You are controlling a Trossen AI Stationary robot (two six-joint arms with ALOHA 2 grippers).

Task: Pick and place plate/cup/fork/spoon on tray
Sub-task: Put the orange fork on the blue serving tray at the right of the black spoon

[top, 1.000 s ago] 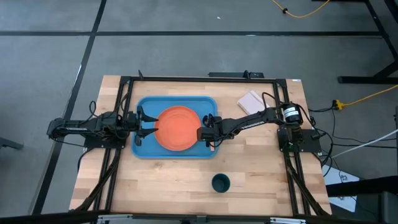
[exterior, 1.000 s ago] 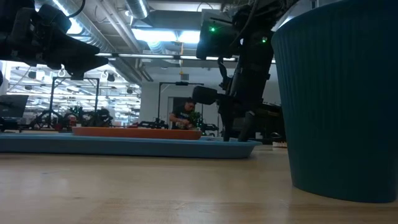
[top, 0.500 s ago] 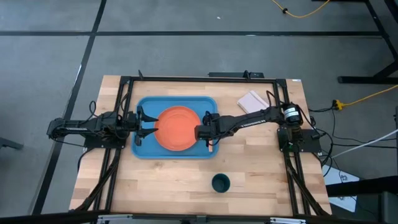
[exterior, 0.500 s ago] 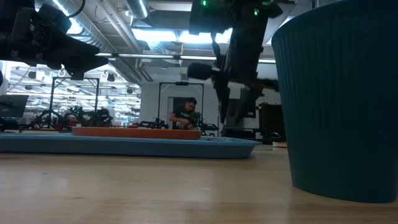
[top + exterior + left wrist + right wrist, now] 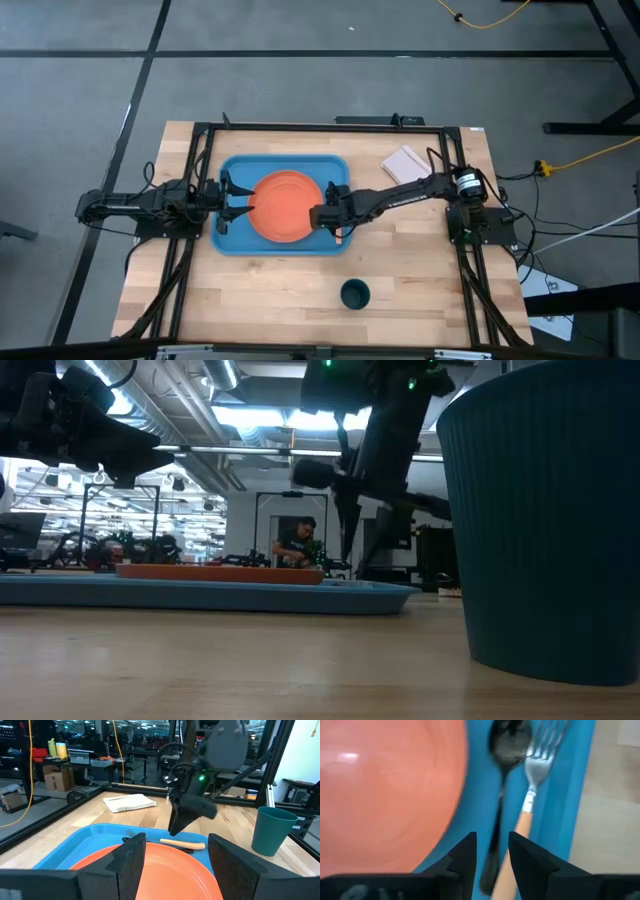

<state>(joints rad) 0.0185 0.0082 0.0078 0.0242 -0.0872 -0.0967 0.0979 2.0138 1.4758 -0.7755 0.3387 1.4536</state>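
Orange and round, the flat plastic plate (image 5: 284,206) lies in the middle of the light-blue rectangular tray (image 5: 232,238) on the worktop; the right claw (image 5: 322,215) has crept left toward it. Low view: its arm rose. Right wrist view: narrowly parted fingers (image 5: 465,854) above dark spoon (image 5: 500,780) and orange-handled fork (image 5: 530,790), holding nothing.

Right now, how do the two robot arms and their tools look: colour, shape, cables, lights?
Both arms are dark, slim and jointed. The right arm has a silver-white band near its base, and black cables run along it. A green light glows on its wrist housing. Each tool ends in two flat, dark, wedge-shaped fingers: the left tool and the right tool look alike. The left arm is equally black, with looped cables.
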